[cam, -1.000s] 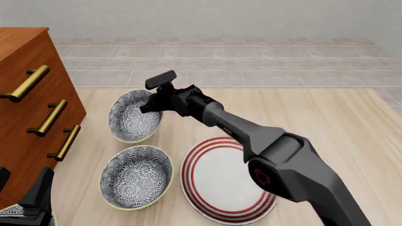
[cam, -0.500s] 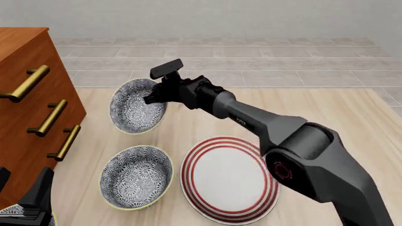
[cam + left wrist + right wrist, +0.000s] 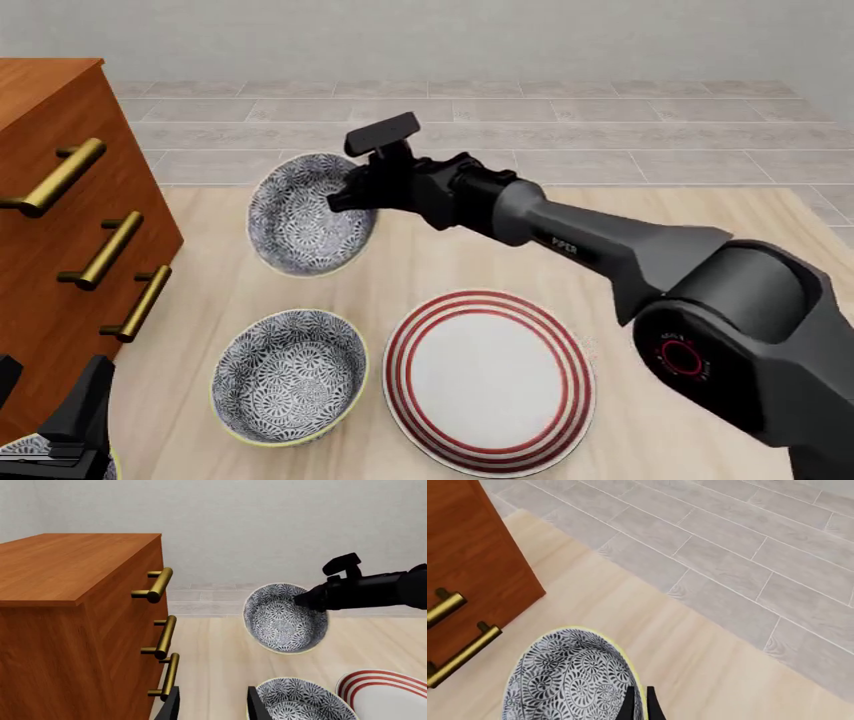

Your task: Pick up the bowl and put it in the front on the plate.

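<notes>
Front view shows the right gripper (image 3: 350, 195) clamped on the rim of the bowl (image 3: 310, 215), which hangs tilted in the air above the table (image 3: 694, 230), beyond the second bowl (image 3: 290, 375) and the plate (image 3: 489, 381). Three blue-and-white bowls and one red-ringed plate are in sight, beside a wooden dresser (image 3: 60, 220) with three brass handles. Left gripper (image 3: 212, 705) sits low by the dresser with its fingers parted, holding nothing.

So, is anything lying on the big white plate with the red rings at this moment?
Nothing: the large white plate with red rings shows bare. The right gripper holds one blue-and-white patterned bowl tilted, off to the plate's side. Another patterned bowl sits beside the plate.
</notes>
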You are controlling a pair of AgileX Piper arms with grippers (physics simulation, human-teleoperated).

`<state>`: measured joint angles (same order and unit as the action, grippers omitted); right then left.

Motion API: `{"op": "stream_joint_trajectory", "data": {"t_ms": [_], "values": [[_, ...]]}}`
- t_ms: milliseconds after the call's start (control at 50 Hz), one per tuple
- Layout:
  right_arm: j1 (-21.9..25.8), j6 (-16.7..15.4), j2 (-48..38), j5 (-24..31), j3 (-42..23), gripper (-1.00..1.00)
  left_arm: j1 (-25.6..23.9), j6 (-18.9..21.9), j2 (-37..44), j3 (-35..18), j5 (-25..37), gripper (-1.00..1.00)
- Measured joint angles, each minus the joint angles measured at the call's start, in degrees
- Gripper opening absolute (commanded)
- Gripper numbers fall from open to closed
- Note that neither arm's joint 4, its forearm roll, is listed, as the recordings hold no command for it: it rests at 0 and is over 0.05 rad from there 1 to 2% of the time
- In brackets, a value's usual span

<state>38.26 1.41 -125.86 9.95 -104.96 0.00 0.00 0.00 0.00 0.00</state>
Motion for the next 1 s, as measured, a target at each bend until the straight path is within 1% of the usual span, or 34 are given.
{"op": "stream_joint_trajectory", "data": {"t_ms": [180,500,740,900,1000], "values": [[-0.7,0.5,5.0,-2.3,7.0,-1.0,0.0,0.0,0.0,0.0,0.0,1.0],[-1.7,1.1,13.1,-5.4,17.4,-1.0,0.0,0.0,0.0,0.0,0.0,1.0],[-2.2,2.5,19.2,-7.1,24.6,-1.0,0.0,0.0,0.0,0.0,0.0,1.0],[-2.7,2.6,22.3,-8.3,28.7,-1.0,0.0,0.0,0.0,0.0,0.0,1.0],[-3.4,2.2,24.1,-9.3,31.5,-1.0,0.0,0.0,0.0,0.0,0.0,1.0]]}}
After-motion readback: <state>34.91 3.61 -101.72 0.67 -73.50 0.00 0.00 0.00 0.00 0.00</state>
